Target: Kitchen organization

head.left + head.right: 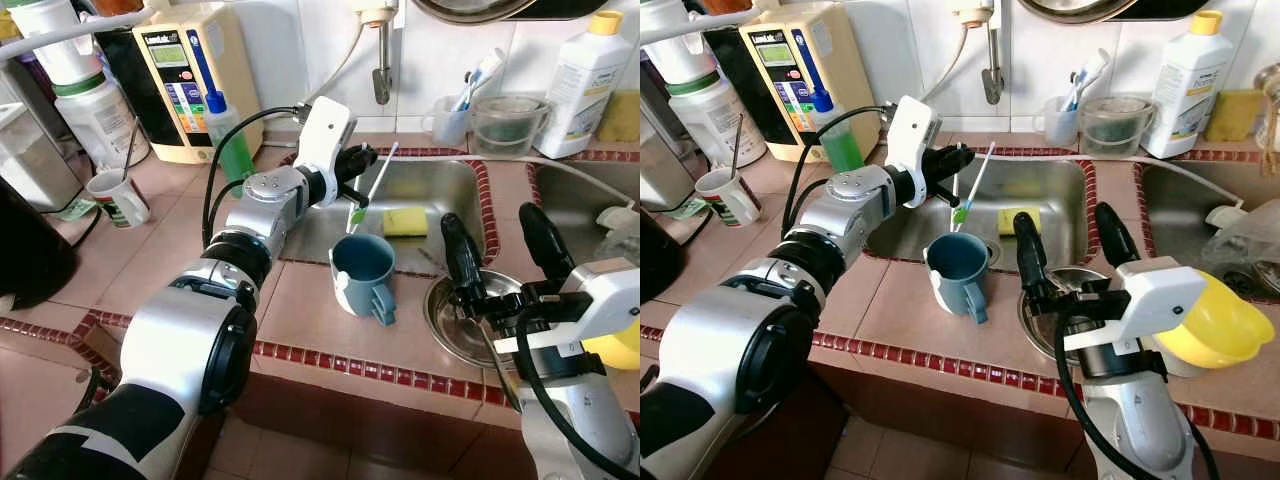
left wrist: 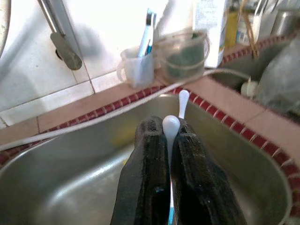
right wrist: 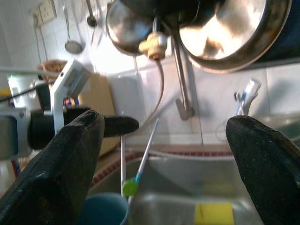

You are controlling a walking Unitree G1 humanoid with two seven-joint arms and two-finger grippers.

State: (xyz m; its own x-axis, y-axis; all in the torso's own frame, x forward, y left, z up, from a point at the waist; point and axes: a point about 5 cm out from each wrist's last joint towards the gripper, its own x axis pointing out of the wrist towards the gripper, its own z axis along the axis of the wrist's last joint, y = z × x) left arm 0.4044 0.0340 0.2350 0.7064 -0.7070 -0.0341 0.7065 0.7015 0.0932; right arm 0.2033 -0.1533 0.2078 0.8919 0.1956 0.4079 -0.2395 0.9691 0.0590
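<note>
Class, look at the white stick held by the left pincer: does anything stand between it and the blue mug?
Nothing visible does. The left pincer grips one of two white sticks joined by a green piece, over the sink just behind the blue ceramic mug.

My left gripper (image 1: 362, 170) is pinched on one of two joined white sticks, over the sink just behind the blue mug (image 1: 363, 273); the mug's mouth is open. Behind it the sink basin (image 1: 440, 195) has room, apart from a yellow sponge (image 1: 404, 221). My right gripper (image 1: 505, 250), fingers spread, crowds the steel bowl (image 1: 445, 318) beside the mug.
</note>
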